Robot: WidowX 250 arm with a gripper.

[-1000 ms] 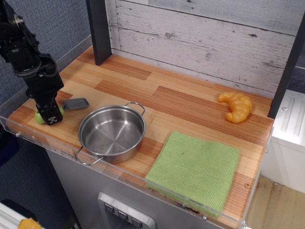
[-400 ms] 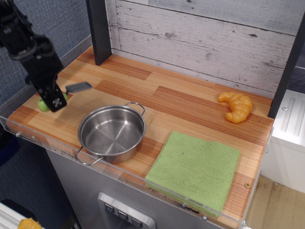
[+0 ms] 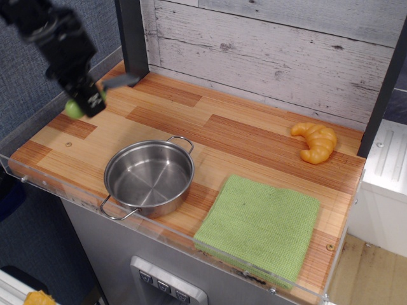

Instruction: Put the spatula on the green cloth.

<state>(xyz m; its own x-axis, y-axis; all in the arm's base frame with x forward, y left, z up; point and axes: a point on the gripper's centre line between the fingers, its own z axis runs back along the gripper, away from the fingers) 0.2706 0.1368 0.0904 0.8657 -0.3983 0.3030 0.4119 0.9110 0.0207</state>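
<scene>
One black pincer [image 3: 89,101] is pinching the small lime-handled, grey-bladed spatula [image 3: 95,93] above the wooden table's [image 3: 241,136] left end; carrying is underway, needing travel right over the steel pot [image 3: 149,176] to the square green cloth [image 3: 259,227].

The gripper [image 3: 89,101] covers the middle of the spatula's handle; only the grey blade and a green handle tip show. The arm is cut off at the top-left edge, motion-blurred.
</scene>
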